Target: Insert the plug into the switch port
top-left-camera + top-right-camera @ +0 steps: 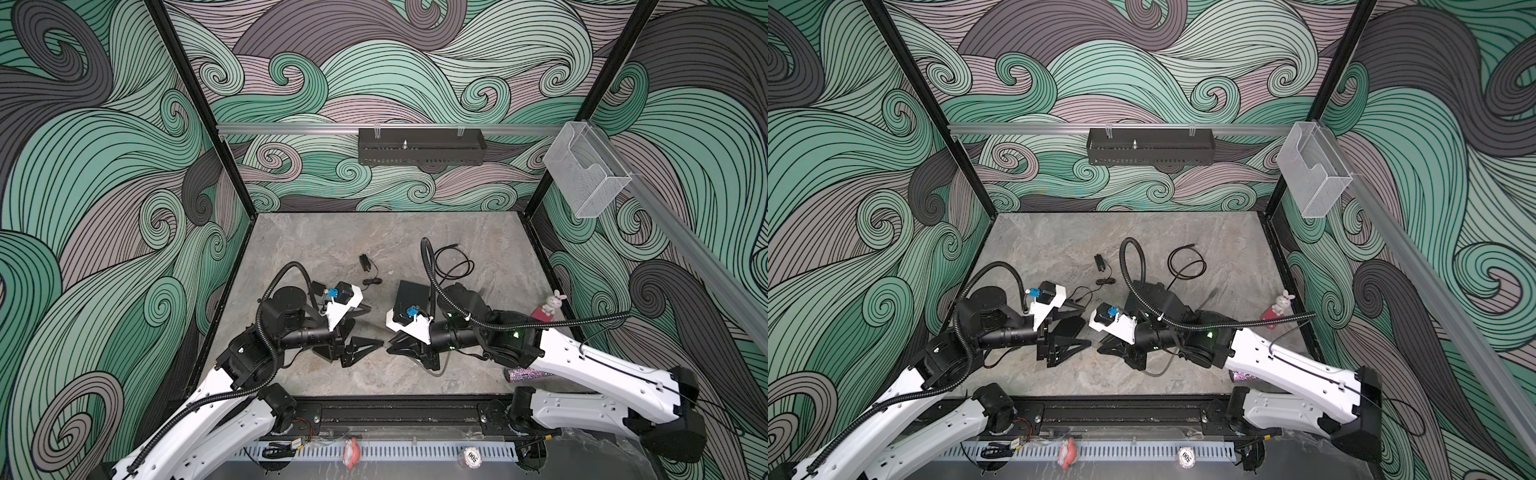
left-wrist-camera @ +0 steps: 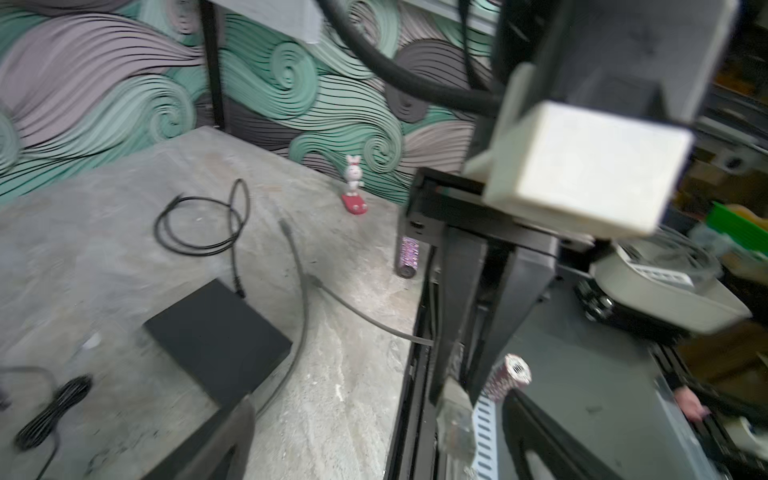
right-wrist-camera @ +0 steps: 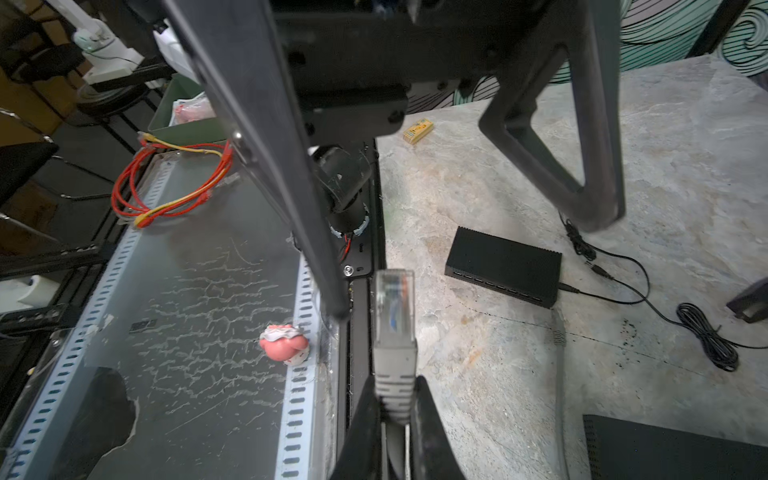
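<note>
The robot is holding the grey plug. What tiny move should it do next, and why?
Probably swing the right end effector so the plug faces the port row on the switch. It grips the plug, but the tip aims past the switch, apart from any port.

I see walls [image 1: 374, 62] in swirling teal, mauve and dark grey waves drawn with thin black lines. The tabletop [image 1: 332, 241] is veined grey stone. The switch [image 3: 505, 259] is matte black, the plug [image 3: 394, 299] clear with a grey boot. At the right edge stands a white-and-pink rabbit [image 1: 555, 301] on red.
</note>
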Robot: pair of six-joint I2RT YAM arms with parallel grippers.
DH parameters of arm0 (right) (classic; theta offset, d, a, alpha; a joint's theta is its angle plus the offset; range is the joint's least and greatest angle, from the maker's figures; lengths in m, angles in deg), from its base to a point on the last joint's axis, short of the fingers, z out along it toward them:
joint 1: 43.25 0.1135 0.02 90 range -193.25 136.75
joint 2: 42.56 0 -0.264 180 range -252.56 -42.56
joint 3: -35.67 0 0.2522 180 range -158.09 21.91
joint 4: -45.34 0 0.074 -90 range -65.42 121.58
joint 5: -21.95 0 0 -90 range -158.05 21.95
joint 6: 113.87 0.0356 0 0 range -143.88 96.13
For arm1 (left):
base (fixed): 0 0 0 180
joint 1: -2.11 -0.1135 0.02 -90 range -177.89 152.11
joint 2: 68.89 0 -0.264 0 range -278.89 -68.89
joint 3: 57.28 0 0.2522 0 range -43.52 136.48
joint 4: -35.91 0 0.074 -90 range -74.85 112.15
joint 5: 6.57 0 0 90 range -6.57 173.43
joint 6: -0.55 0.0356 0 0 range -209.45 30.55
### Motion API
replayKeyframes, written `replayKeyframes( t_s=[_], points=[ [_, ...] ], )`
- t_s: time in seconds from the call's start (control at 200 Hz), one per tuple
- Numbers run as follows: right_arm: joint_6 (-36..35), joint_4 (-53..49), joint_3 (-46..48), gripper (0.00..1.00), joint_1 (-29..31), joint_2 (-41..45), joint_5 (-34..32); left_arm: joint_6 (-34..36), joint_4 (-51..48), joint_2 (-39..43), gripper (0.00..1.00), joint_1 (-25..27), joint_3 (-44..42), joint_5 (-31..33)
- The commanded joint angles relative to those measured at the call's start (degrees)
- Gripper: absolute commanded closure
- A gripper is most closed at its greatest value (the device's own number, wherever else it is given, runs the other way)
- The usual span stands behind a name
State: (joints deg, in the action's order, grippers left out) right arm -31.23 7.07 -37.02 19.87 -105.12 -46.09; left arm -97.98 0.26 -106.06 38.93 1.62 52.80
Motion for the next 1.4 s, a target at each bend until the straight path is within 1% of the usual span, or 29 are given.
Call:
replayKeyframes(
  t_s=[0.0,0.055,0.13,0.18,0.21,0.225,0.25,0.3,0.43,0.56,0.605,0.66,0.746,0.826,0.876,0.961,1.076,1.101,1.141,1.296,1.396],
  points=[
    [0.29,0.19,1.98,1.00,-0.01,-0.80,-9.14,-21.60,-4.80,-0.24,0.08,-5.64,-0.97,20.88],
    [0.91,1.12,3.11,1.00,-0.16,-2.30,-12.17,-28.24,-6.16,-1.02,0.10,-12.83,-4.63,18.60],
    [1.83,2.36,4.21,1.00,-0.35,-5.68,-13.57,-36.75,-4.70,-2.20,0.15,-22.52,-11.54,13.20],
    [2.78,3.56,4.94,1.00,-0.33,-8.29,-13.46,-39.58,-1.37,-3.10,0.18,-26.52,-16.05,10.10],
    [3.26,3.59,5.18,1.00,-0.35,-10.26,-12.91,-40.49,-0.52,-3.61,0.25,-27.66,-17.77,10.74],
    [3.65,5.15,5.17,1.00,-0.37,-11.23,-12.74,-40.62,-0.17,-3.73,0.29,-27.94,-18.55,11.29],
    [4.18,5.79,5.23,1.00,-0.36,-13.03,-12.43,-40.24,0.80,-3.90,0.34,-28.19,-19.58,12.24],
    [5.11,6.35,4.68,1.00,-0.36,-16.36,-11.73,-38.46,2.18,-3.84,0.40,-28.12,-21.00,13.96],
    [6.27,6.17,1.17,1.00,-0.30,-25.51,-10.70,-34.00,0.24,-2.51,0.42,-28.19,-21.50,21.68],
    [7.22,6.32,-3.12,1.00,0.11,-33.58,-10.70,-30.27,0.99,-1.33,0.43,-28.18,-23.30,26.30],
    [7.72,6.07,-5.01,1.00,0.43,-36.44,-11.19,-29.89,2.41,-1.45,0.43,-28.19,-24.22,26.33],
    [8.52,5.43,-7.32,1.00,0.94,-39.82,-11.78,-29.71,4.35,-2.50,0.47,-28.15,-25.28,26.20],
    [9.23,5.56,-9.60,1.00,1.78,-42.90,-12.44,-29.35,5.92,-5.52,0.48,-28.19,-25.85,26.38],
    [9.95,5.95,-10.94,1.00,2.35,-45.15,-13.21,-29.81,6.13,-8.50,0.48,-28.18,-25.64,26.59],
    [10.40,5.63,-12.03,1.00,2.66,-46.54,-13.66,-29.37,5.96,-9.93,0.48,-28.12,-24.80,25.26],
    [11.33,5.10,-13.66,1.00,3.13,-48.68,-14.72,-28.81,4.58,-12.23,0.51,-28.20,-23.17,24.24],
    [12.36,4.70,-15.21,1.00,4.16,-50.44,-16.58,-29.46,5.73,-15.14,0.55,-28.12,-23.25,22.37],
    [12.41,4.74,-15.38,1.00,4.25,-50.74,-16.61,-29.68,6.17,-15.57,0.58,-28.14,-23.47,21.78],
    [12.53,4.79,-15.59,1.00,4.46,-50.96,-16.72,-29.91,6.67,-16.11,0.59,-28.17,-23.81,21.18],
    [13.12,4.59,-16.36,1.00,4.56,-51.86,-17.37,-30.66,9.54,-16.12,0.60,-28.19,-25.71,18.66],
    [13.11,4.21,-16.02,1.00,4.53,-51.12,-19.11,-31.48,10.75,-16.11,0.60,-28.18,-26.62,16.35]
  ],
)
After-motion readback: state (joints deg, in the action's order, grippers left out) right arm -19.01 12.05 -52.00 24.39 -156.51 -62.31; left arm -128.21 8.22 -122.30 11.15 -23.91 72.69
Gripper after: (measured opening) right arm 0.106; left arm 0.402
